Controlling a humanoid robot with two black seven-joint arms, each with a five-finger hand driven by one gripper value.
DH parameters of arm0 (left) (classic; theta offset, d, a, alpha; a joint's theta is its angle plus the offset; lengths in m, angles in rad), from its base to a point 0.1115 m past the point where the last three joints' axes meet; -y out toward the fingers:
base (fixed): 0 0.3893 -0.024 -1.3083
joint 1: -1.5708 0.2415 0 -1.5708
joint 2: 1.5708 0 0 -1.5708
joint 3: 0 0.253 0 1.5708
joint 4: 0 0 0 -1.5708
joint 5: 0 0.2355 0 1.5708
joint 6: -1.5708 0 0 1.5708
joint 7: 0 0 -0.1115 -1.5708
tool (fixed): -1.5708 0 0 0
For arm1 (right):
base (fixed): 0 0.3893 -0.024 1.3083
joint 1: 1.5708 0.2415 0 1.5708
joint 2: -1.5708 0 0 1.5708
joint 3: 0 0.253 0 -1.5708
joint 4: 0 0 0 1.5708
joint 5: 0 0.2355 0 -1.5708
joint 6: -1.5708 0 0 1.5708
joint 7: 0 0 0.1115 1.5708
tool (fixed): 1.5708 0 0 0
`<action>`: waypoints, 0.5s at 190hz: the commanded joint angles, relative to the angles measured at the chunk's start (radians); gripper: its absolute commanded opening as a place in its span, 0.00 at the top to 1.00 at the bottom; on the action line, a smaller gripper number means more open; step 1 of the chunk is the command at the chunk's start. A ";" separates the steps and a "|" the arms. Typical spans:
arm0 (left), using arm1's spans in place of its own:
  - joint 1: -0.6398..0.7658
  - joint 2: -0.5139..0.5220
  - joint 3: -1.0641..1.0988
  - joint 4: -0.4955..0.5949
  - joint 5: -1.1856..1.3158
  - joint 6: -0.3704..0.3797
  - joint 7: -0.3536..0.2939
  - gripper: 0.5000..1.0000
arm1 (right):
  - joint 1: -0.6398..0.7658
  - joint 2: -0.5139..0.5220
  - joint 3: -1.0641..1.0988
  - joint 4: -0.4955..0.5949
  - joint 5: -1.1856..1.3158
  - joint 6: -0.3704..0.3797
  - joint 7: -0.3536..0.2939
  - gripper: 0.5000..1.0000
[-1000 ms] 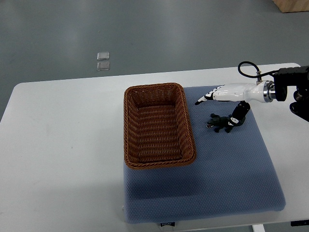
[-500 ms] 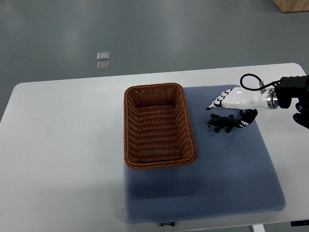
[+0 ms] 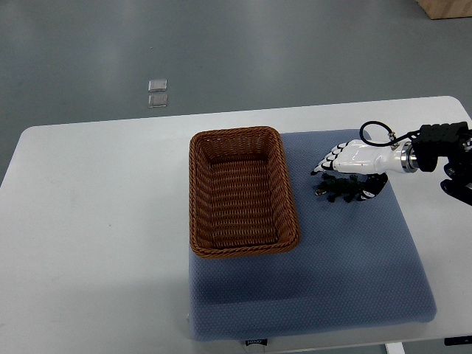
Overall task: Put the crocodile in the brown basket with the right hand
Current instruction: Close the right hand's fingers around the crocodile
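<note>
Counter (image 3: 88, 184) white, mostly bare at left. Blue mat (image 3: 346, 273) spread over right part, likely as non-slip pad. Brown basket (image 3: 195, 199) on mat's left edge, open top, nothing inside, ready as drop target. Crocodile (image 3: 338, 193) just right of basket, near it but apart, flat on mat, not lifted. Right hand (image 3: 352, 157) directly above it, arm in from right edge, palm down, fingers (image 3: 330, 158) stretched loosely forward over toy, dark thumb (image 3: 376, 186) low by tail end. Half open, looks posed for top-down pinch; no firm hold visible, contact hard to tell. Left hand out of view.
</note>
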 commanded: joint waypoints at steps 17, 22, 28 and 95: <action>0.000 0.000 0.000 0.000 0.000 0.000 0.000 0.00 | 0.002 0.016 -0.002 -0.008 -0.004 -0.001 -0.005 0.15; 0.000 0.000 0.000 0.000 0.000 0.000 0.000 0.00 | 0.002 0.016 -0.002 -0.012 -0.006 -0.002 -0.005 0.15; 0.000 0.000 0.000 0.000 0.000 0.000 0.000 0.00 | 0.002 0.017 -0.002 -0.020 -0.009 -0.002 -0.005 0.15; 0.000 0.000 0.000 0.000 0.000 0.000 0.000 0.00 | 0.002 0.023 -0.002 -0.040 -0.021 -0.004 -0.004 0.27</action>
